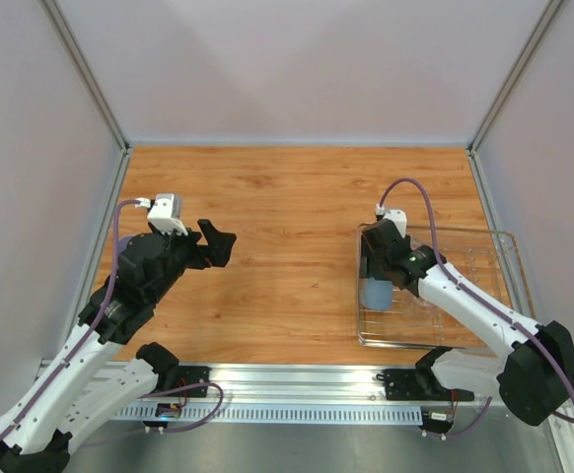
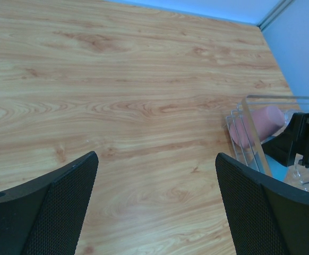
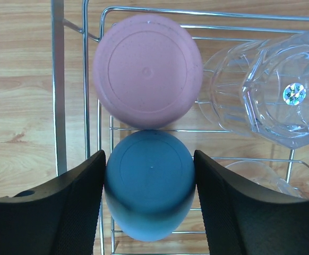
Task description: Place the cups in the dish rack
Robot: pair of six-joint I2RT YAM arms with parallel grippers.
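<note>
One blue cup (image 3: 150,183), upside down in the rack (image 3: 85,106) against the pink cup (image 3: 146,69), sits between the right jaws, gripped at both sides; right arm nearer. Left jaws wide, over the worktop (image 2: 117,106).

Left of the flat silver wire dish rack (image 3: 58,106), the wooden bench (image 1: 267,217) shows bare wood across its middle, open for passage. In the rack's left end an upturned pink plastic cup (image 3: 147,69) touches an upturned blue plastic cup (image 3: 149,196). The right gripper (image 3: 149,156) has its fingers (image 3: 69,212) against both sides of the blue one, and clear glass tumblers (image 3: 282,95) crowd just right.
</note>
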